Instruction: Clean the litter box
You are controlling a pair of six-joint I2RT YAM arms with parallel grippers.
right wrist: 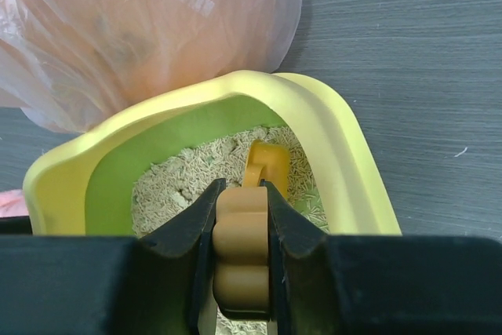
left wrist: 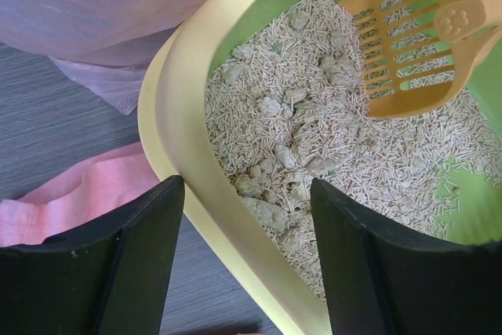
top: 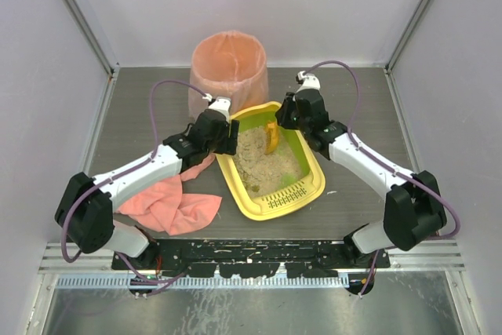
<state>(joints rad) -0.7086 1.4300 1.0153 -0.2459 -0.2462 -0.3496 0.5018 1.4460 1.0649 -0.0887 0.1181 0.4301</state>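
Note:
The yellow litter box [top: 308,158], lime-green inside, lies mid-table with beige litter and clumps [left wrist: 290,154]; its slotted grate [top: 282,198] is at the near end. My right gripper [top: 284,118] is shut on the handle [right wrist: 241,249] of the orange slotted scoop [top: 271,137], whose head [left wrist: 408,41] rests over the litter at the box's far end. My left gripper [top: 228,136] is open, its fingers [left wrist: 137,249] straddling the box's left rim [left wrist: 184,154] without closing on it.
A tall round bin with a pink liner [top: 228,68] stands just behind the box, also in the right wrist view [right wrist: 149,29]. A pink cloth [top: 172,205] lies left of the box under my left arm. Metal rails frame the table's sides.

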